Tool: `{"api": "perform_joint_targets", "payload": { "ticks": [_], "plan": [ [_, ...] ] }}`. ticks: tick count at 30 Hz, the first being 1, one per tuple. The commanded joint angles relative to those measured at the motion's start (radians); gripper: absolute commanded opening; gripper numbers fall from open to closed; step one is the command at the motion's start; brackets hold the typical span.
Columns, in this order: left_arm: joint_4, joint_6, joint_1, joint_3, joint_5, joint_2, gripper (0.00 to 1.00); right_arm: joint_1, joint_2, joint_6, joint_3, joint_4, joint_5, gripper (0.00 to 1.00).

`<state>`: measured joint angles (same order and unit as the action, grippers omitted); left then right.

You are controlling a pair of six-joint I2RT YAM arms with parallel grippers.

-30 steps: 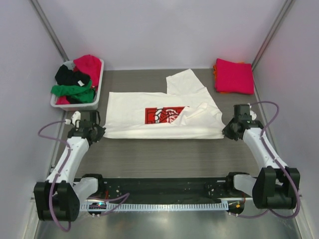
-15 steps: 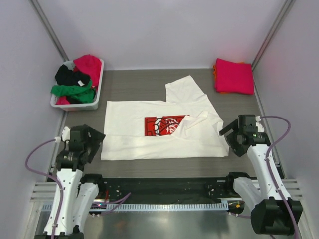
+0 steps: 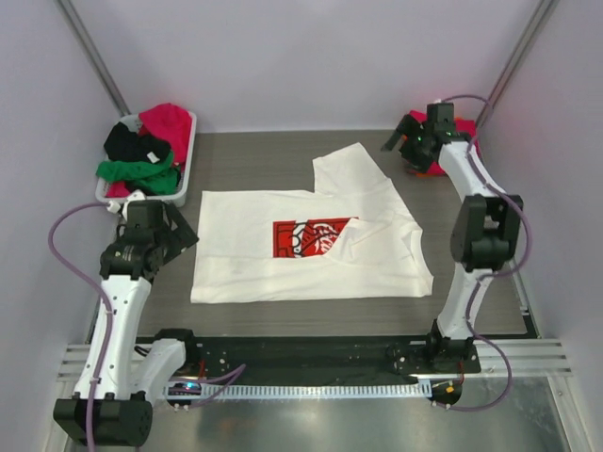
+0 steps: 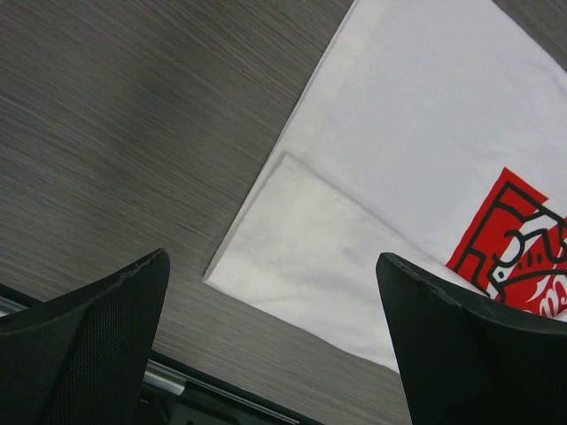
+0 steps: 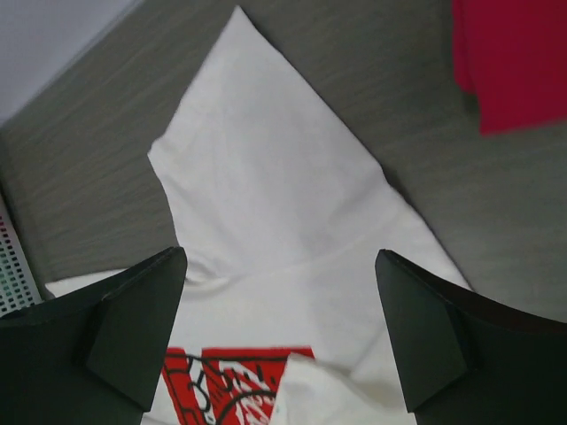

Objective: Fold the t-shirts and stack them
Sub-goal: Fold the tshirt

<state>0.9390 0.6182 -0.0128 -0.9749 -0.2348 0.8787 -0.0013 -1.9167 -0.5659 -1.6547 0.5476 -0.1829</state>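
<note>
Swung right end effector (image 3: 400, 137) from lower right to upper right, beside pink shirt (image 3: 460, 128); spread wide, gripping nothing. Shifted left end effector (image 3: 179, 235) up at left, beside white shirt (image 3: 283, 259); also spread wide, empty. Shows white shirt flat mid-frame on desk (image 3: 254, 160).

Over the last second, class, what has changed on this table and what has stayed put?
The right gripper left the right edge of the cream-white t-shirt and swung to the far corner, above the folded pink t-shirt. The left gripper drew off the left edge and hovers open beside it. The shirt slid slightly nearer. The basket and its clothes stayed put.
</note>
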Motion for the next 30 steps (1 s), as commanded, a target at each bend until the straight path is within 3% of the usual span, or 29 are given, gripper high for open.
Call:
{"api": "perform_joint_targets", "payload": {
  "ticks": [1, 2, 5, 8, 12, 20, 30],
  "plan": [
    [-0.075, -0.080, 0.005, 0.053, -0.005, -0.056, 1.00, 0.001, -0.271, 0.080, -0.288, -0.092, -0.144, 0.94],
    [-0.088, -0.074, 0.005, 0.067, -0.009, -0.072, 1.00, 0.001, -0.333, 0.087, -0.447, -0.092, -0.165, 0.93],
    [-0.105, -0.083, 0.005, 0.084, -0.023, -0.119, 1.00, 0.001, -0.557, 0.090, -0.719, -0.095, -0.191, 0.89],
    [-0.108, -0.077, 0.005, 0.087, -0.035, -0.132, 1.00, 0.033, -0.727, 0.083, -0.885, -0.133, -0.210, 0.88],
    [-0.105, -0.078, 0.005, 0.082, -0.024, -0.127, 0.99, 0.046, -0.811, 0.080, -0.887, -0.274, -0.198, 0.85],
    [-0.100, -0.078, 0.005, 0.081, -0.027, -0.126, 0.96, 0.089, -0.887, 0.099, -0.881, -0.311, -0.170, 0.73],
    [-0.108, -0.080, 0.005, 0.085, -0.031, -0.138, 0.95, 0.109, -0.849, 0.172, -0.810, -0.281, -0.101, 0.29]
  ]
}}
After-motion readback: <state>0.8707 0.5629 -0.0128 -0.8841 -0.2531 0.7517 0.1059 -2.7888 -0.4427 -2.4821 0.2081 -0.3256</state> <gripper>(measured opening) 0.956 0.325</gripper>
